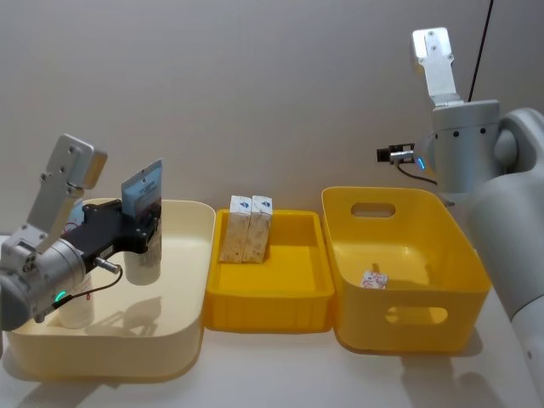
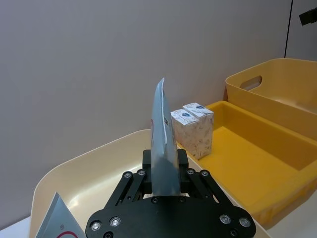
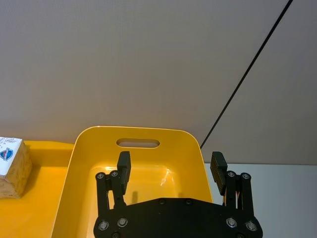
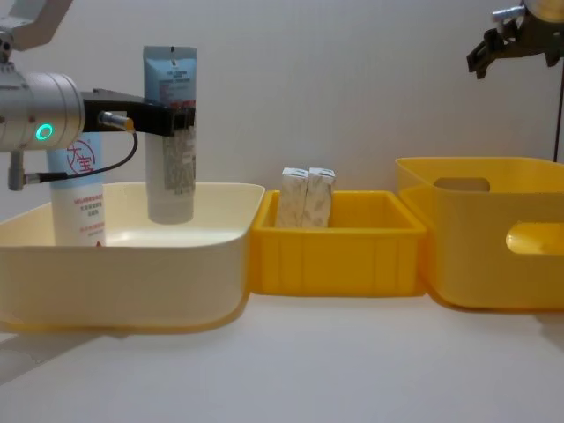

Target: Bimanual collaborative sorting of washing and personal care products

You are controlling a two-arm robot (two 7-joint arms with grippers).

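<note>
Squeeze tube [image 4: 170, 88] upright (cap end down), pinched in my left gripper [image 4: 180, 120] over the cream bin [image 4: 132, 264]. My right gripper [image 3: 171, 166] hangs high above the deep yellow bin [image 4: 476, 238], fingers spread.

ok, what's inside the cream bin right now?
In the cream bin: red-logo tube standing, second tube held by the left gripper. The arm hides the floor beneath it.

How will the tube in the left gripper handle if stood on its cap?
The squeeze tube rises straight from the left gripper, jaws shut on it, so probably fairly stiff, though its thin body may dent. Tall on a narrow cap, it would likely tip if nudged.
</note>
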